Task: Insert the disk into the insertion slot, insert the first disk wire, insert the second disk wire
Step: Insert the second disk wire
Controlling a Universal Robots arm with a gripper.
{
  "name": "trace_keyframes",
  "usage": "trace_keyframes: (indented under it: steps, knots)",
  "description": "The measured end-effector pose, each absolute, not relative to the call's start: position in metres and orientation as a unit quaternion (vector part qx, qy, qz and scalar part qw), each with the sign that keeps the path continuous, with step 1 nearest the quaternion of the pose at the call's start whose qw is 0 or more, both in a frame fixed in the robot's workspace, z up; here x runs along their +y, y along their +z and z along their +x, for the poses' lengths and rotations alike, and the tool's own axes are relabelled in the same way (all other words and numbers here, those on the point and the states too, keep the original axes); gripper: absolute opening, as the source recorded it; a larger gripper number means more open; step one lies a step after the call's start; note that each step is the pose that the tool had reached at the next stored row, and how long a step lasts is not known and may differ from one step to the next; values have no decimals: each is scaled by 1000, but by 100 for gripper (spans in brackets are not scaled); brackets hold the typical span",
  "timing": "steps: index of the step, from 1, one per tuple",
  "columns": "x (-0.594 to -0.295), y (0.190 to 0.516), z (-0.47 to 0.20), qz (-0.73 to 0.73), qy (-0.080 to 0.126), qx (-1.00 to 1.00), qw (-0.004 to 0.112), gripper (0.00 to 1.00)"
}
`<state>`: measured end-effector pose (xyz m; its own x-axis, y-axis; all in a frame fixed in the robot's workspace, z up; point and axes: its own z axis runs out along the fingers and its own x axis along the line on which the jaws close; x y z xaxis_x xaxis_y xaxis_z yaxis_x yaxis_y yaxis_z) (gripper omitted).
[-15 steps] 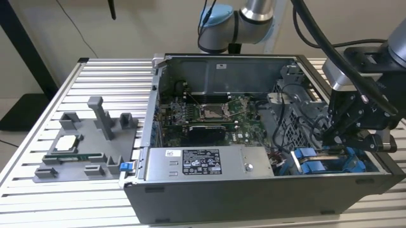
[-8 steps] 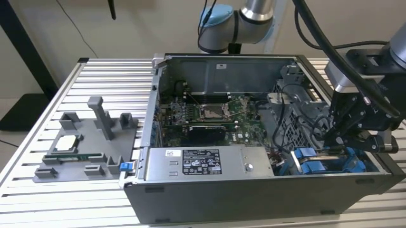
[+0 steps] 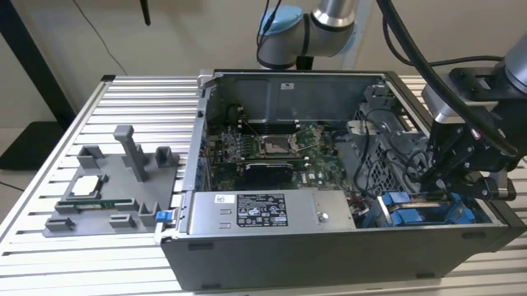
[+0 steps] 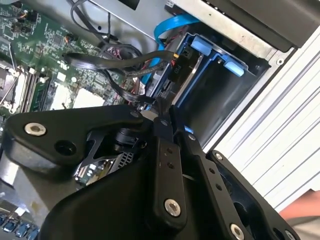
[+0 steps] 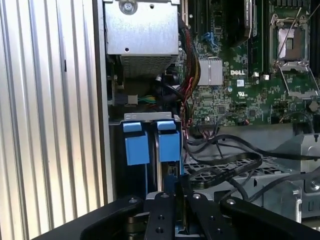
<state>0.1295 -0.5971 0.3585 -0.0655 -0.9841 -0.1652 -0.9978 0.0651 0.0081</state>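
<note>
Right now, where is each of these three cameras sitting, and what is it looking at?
Exterior view: off the arm, above and in front, looking down at the open computer case; the arm and tool show.
First wrist view: on the arm, looking past the tool at the insertion slot.
Second wrist view: on the arm, looking along the tool.
All three share the insertion slot's blue clips.

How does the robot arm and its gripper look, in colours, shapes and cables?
The arm is a silver-grey tube with a light blue joint cap. Thick black cables run along it. The gripper is matte black, with angular link plates and silver screw heads.
</note>
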Motion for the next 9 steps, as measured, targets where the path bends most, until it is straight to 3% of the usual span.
trace_keyframes:
  steps: [9]
  knots:
    - [-596, 354, 136, -681, 60, 728, 58, 0]
